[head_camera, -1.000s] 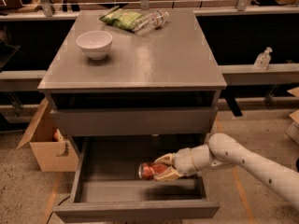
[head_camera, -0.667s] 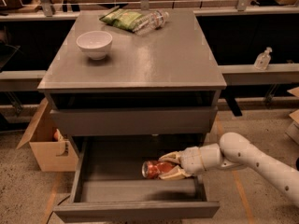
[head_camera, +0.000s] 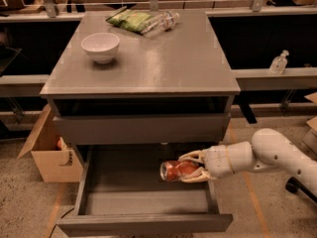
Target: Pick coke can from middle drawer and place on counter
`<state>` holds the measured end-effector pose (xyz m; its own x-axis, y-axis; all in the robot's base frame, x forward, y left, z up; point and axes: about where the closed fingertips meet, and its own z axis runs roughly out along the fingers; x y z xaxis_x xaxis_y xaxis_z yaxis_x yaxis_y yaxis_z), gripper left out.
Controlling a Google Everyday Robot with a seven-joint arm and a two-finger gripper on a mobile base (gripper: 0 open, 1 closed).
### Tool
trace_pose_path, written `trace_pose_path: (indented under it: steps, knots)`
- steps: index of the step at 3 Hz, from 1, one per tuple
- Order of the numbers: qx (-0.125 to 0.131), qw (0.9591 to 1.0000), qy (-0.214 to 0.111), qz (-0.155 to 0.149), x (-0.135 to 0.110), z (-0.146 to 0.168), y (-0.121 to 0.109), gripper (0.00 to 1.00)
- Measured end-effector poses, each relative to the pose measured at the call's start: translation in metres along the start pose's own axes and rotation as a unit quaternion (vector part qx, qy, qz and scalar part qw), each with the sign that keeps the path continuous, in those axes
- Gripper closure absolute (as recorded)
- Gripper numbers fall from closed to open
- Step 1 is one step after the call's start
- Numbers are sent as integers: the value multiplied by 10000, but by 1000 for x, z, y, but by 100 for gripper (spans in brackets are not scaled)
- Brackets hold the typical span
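Note:
The coke can point(head_camera: 177, 170) is red with a silver end and lies on its side in my gripper point(head_camera: 192, 166), held above the floor of the open middle drawer point(head_camera: 143, 202) near its right wall. My gripper's pale fingers point(head_camera: 193, 156) close around the can from the right, and my white arm reaches in from the right side of the cabinet. The grey counter point(head_camera: 163, 63) is the cabinet's top slab, above and behind the can.
On the counter stand a white bowl point(head_camera: 100, 46), a green snack bag point(head_camera: 130, 20) and a clear plastic bottle point(head_camera: 162, 22). A cardboard box point(head_camera: 49, 152) sits on the floor left of the cabinet. A small bottle point(head_camera: 279, 62) stands on the shelf at right.
My gripper, shut on the can, has moved a little to the right and up inside the drawer, and the arm has drawn back slightly to the right.

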<state>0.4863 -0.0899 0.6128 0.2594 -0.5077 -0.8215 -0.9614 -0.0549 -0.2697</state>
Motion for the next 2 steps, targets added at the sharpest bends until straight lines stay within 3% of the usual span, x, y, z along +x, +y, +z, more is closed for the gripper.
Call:
trace_pose_path:
  steps: [1, 2]
  knots:
    - [117, 9990, 343, -256, -19, -39, -7, 100]
    - [153, 9988, 375, -267, -17, -47, -15, 100]
